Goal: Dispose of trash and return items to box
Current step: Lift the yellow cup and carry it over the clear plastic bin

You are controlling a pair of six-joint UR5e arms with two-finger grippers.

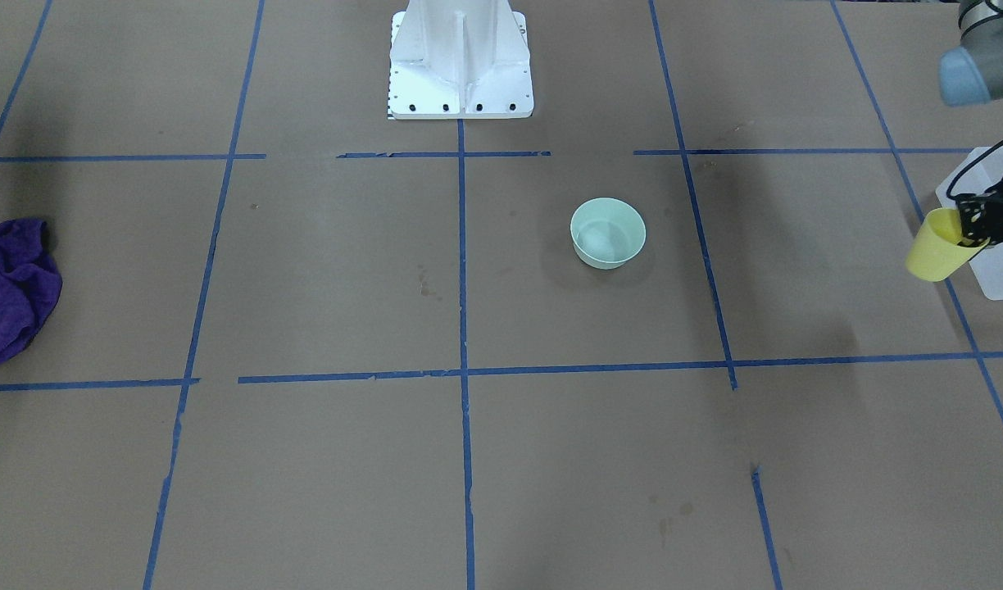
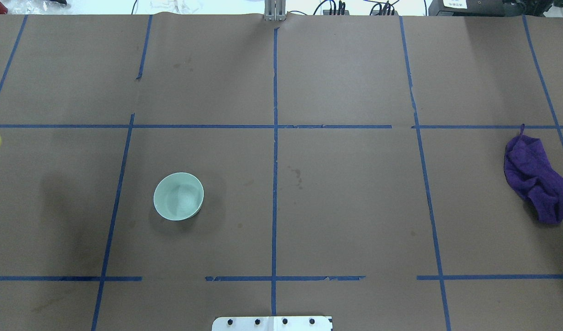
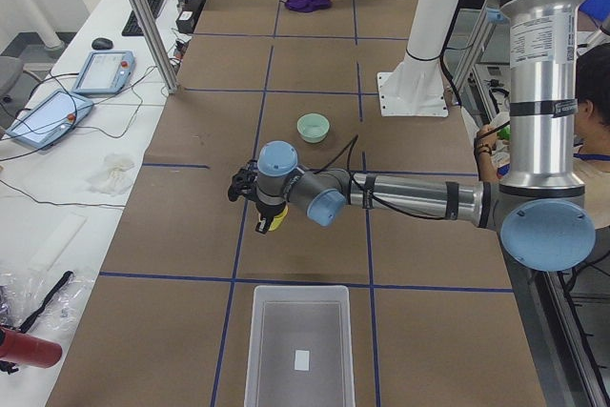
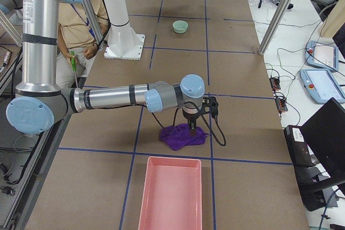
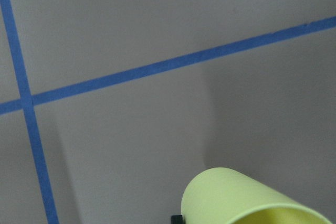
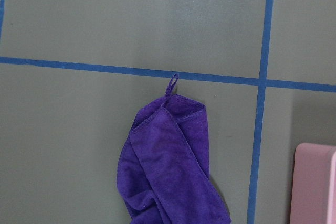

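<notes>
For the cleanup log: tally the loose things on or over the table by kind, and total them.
Cups: 1, the yellow cup
Bowls: 1, the mint-green bowl
Cloths: 1, the purple cloth
Bins: 2, the frosted white bin and the pink bin
Total: 5

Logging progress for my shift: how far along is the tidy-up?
Done: nothing boxed; the box holds neither item. In hand: the left gripper holds the yellow cup, short of the box. Left: the mint bowl on the table, the purple cloth below the right gripper.
</notes>
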